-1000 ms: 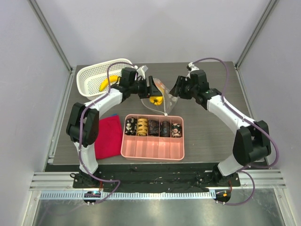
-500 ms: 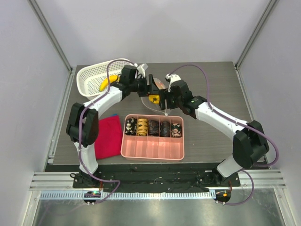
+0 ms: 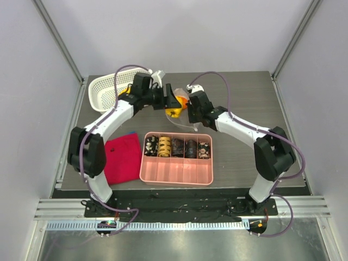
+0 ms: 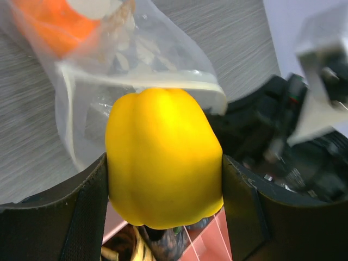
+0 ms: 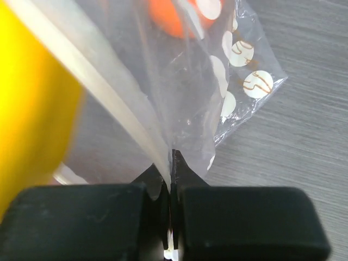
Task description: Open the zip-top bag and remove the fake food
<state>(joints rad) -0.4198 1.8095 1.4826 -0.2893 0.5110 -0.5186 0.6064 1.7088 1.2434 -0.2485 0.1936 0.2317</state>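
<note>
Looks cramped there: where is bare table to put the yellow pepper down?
Bare table: right of the pink tray and in the far right corner behind the right arm. Crowded: the middle around the zip-top bag; white basket and red cloth take the left.

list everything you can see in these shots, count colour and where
zip-top bag: one, clear with cream spots, back centre of table
yellow pepper: one, yellow, at the bag's mouth
orange piece: one, orange, inside the bag
basket: one, white lattice, back left corner
yellow piece: one, in the basket, mostly hidden by the left arm
pink tray: one, pink, front centre
cylinders: five, dark patterned, tray's back row
cloth: one, red, left of the tray
table: one, dark grey
left gripper: black, clamped on the pepper
right gripper: black, pinching the bag's edge
</note>
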